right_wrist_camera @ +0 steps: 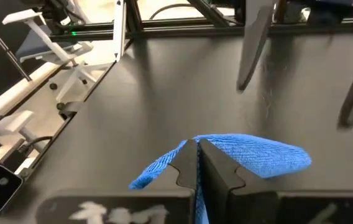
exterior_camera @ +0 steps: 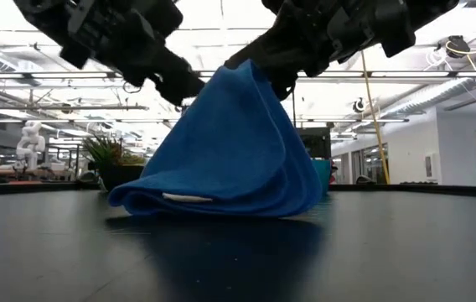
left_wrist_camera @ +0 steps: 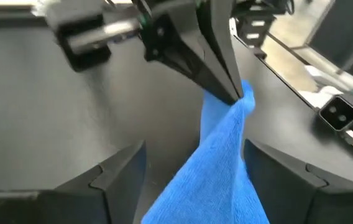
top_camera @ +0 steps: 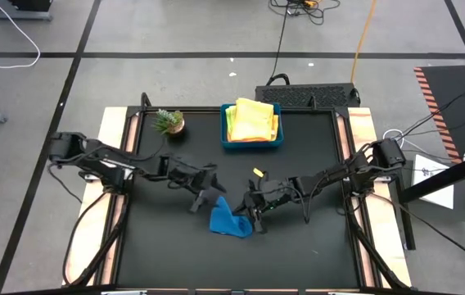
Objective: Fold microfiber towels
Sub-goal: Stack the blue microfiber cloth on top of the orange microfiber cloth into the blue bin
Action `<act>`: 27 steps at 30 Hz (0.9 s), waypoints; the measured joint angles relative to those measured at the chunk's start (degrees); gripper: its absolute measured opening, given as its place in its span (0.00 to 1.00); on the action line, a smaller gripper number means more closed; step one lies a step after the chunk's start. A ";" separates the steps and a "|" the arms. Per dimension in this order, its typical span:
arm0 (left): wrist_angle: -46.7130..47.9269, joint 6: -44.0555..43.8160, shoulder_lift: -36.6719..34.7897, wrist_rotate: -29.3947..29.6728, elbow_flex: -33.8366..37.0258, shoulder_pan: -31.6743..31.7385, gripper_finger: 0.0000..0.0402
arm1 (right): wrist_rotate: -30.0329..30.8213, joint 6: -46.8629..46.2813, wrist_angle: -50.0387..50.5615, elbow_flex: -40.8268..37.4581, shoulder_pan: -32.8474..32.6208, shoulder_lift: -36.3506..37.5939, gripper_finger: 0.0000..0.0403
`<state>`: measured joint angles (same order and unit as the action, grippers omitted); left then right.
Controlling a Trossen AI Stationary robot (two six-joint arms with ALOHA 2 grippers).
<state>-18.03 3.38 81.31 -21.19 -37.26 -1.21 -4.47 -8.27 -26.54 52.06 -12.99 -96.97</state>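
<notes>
On the table (top_camera: 167, 254) a tray (top_camera: 251, 141) of folded towels (top_camera: 253, 119) is seen, while the blue towel (top_camera: 228, 220) (bottom edge resting mid-table) is pinched at its peak by the right gripper (top_camera: 253, 215), the left gripper (top_camera: 204, 199) spread open beside it.

Blue towel (top_camera: 229, 220) mid-table, one corner pulled up into a peak; yellow/orange towels (top_camera: 253, 121) stacked at back.
</notes>
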 joint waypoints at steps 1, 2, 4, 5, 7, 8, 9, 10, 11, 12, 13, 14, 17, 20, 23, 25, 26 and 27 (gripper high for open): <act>0.02 0.02 1.28 -1.13 -0.63 0.57 0.68 | 0.00 0.00 0.10 0.01 0.00 0.02 0.00; 0.01 0.02 2.44 -2.34 -1.02 1.19 0.68 | 0.00 0.00 0.23 0.01 0.00 0.01 0.00; 0.42 0.07 4.71 -5.23 -1.72 2.70 0.69 | 0.00 0.00 0.33 0.01 -0.05 -0.03 0.00; 0.26 0.22 6.01 -7.36 -2.24 3.40 0.69 | 0.02 0.00 0.37 0.01 -0.17 -0.03 0.00; 0.24 0.58 8.12 -13.08 -2.65 4.66 0.69 | -0.01 -0.05 0.44 0.01 -0.39 -0.03 0.00; 0.38 0.48 9.13 -15.44 -2.85 5.15 0.69 | -0.02 -0.24 0.73 0.01 -0.54 -0.03 0.00; 0.27 0.09 10.15 -16.74 -3.18 5.48 0.69 | -0.02 -0.27 1.04 0.01 -0.63 -0.03 0.00; 0.16 -0.33 10.98 -17.14 -3.25 5.85 0.69 | -0.03 -0.28 1.27 0.00 -0.69 -0.03 0.00; 0.35 -0.73 11.72 -17.27 -3.23 6.20 0.69 | -0.04 -0.31 1.46 0.01 -0.70 -0.03 0.00; 0.16 -1.00 12.52 -17.32 -3.23 6.40 0.69 | -0.05 -0.36 1.61 0.01 -0.68 -0.03 0.00; -0.05 -1.14 13.57 -17.34 -3.23 6.58 0.68 | -0.04 -0.39 1.74 0.01 -0.68 -0.03 0.00; 0.09 -1.14 14.50 -17.46 -3.24 6.63 0.68 | -0.04 -0.42 1.82 0.01 -0.68 -0.03 0.00; -2.29 -1.19 17.00 -18.19 -3.18 6.53 0.66 | -0.02 -0.42 1.62 0.01 -0.61 -0.03 0.00; -6.47 -1.68 19.22 -20.10 -3.21 6.31 0.63 | -0.05 -0.61 1.61 0.01 -0.63 -0.02 0.00; -8.83 -2.15 20.74 -21.77 -3.60 6.27 0.60 | -0.06 -1.40 1.70 0.01 -0.63 -0.02 0.00; -9.14 -2.13 21.20 -22.81 -3.88 6.17 0.58 | -0.06 -1.50 2.23 0.01 -0.63 -0.01 0.00; -9.05 -2.13 21.30 -22.81 -3.88 6.03 0.56 | -0.06 -1.53 2.54 0.00 -0.65 -0.03 0.00; -8.90 -2.13 21.32 -22.81 -3.88 5.94 0.53 | -0.06 -1.63 2.84 0.01 -0.66 -0.01 0.00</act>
<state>-26.94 1.26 102.63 -44.01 -41.15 4.74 -4.54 -9.90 -23.70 52.07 -13.65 -96.98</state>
